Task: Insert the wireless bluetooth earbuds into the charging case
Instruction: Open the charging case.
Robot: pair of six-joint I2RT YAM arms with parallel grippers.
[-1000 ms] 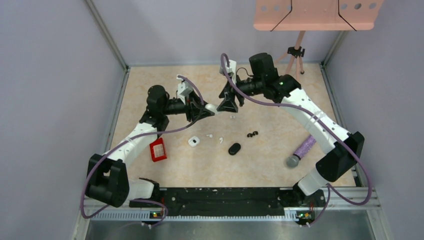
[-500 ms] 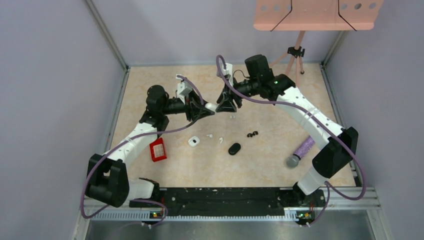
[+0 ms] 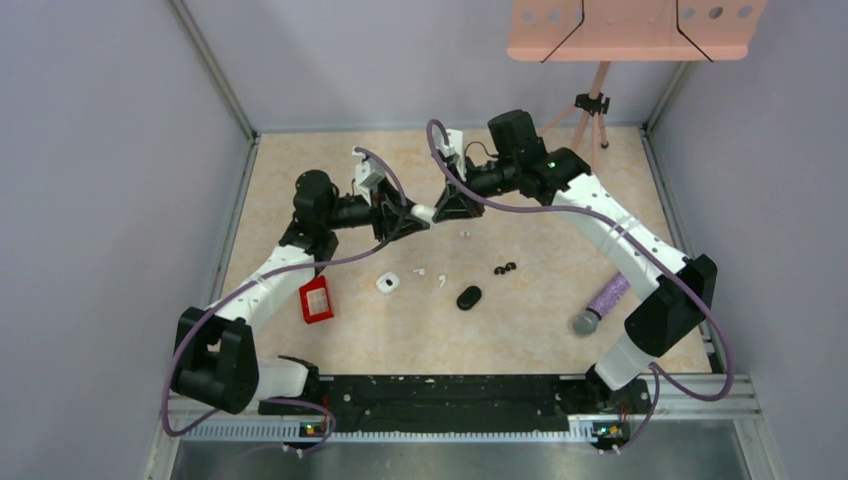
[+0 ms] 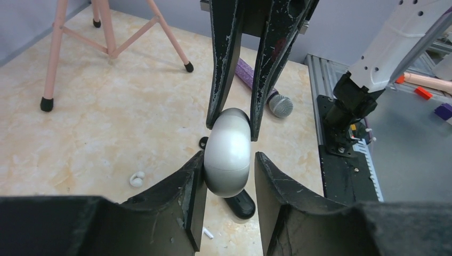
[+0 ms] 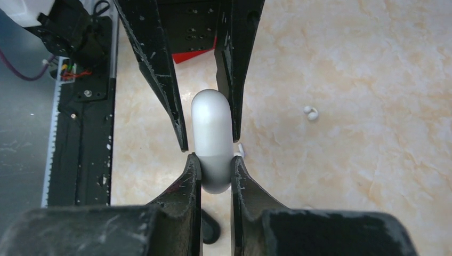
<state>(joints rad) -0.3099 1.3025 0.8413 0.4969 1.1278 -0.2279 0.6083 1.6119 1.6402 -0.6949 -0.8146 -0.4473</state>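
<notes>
A closed, egg-shaped white charging case (image 4: 228,152) hangs above the table between both grippers. My right gripper (image 5: 216,160) is shut on its one end, both fingers pressed against it. My left gripper (image 4: 229,157) stands slightly open around the other end: one finger touches the case and a thin gap shows at the other. The overhead view has the two grippers meeting at the case (image 3: 426,213), back of centre. White wireless bluetooth earbuds (image 3: 465,234) (image 3: 440,281) and a black pair (image 3: 506,268) lie loose on the table below.
A black oval case (image 3: 469,297) and a small open white case (image 3: 388,283) lie mid-table. A red box (image 3: 317,299) sits to the left, a purple-handled microphone (image 3: 602,303) to the right. A pink tripod (image 3: 592,105) stands at the back right.
My right gripper closed on the case. My left gripper's jaws have parted a little; its arm stayed put.
</notes>
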